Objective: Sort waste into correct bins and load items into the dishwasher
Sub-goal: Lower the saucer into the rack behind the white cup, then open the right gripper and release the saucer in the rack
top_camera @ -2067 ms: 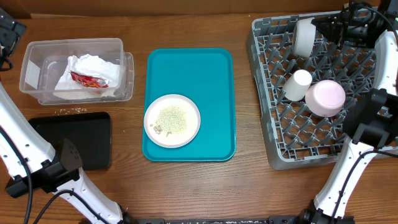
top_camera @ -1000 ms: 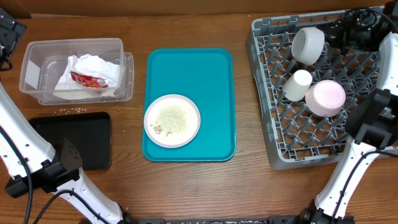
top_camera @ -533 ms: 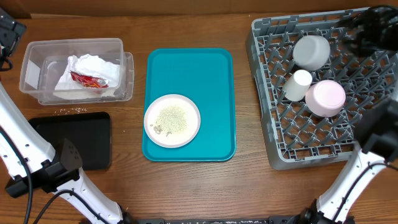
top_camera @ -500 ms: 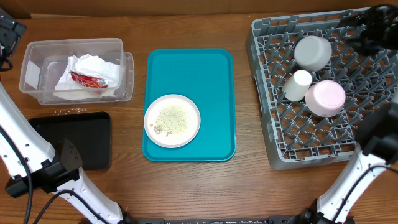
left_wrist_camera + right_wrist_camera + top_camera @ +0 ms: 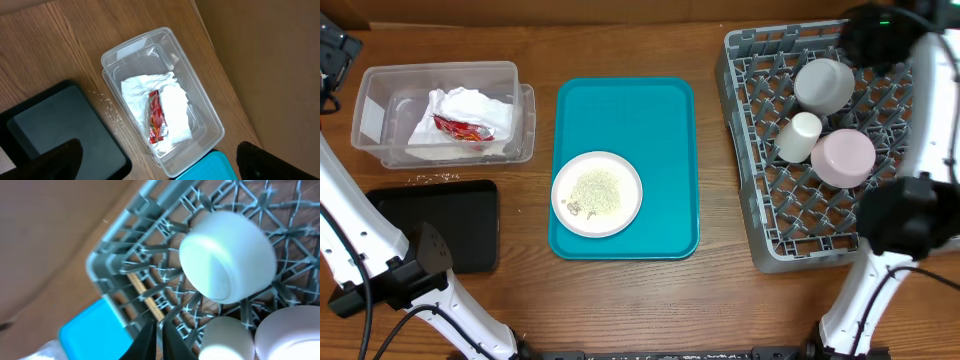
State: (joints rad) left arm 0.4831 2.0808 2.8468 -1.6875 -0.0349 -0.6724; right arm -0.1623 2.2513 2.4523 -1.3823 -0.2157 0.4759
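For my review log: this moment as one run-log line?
grey round bowl: inverted in grey pegged dish rack; right gripper: shut, empty, above rack; pale round plate: on teal tray

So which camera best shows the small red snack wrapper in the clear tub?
The left wrist view: the small red snack wrapper lies large and unobstructed on the crumpled white paper napkin in the clear rectangular plastic tub. Overhead shows it only as a small red streak; the right wrist view misses it.

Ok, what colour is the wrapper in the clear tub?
The wrapper is red, clearest from left wrist.
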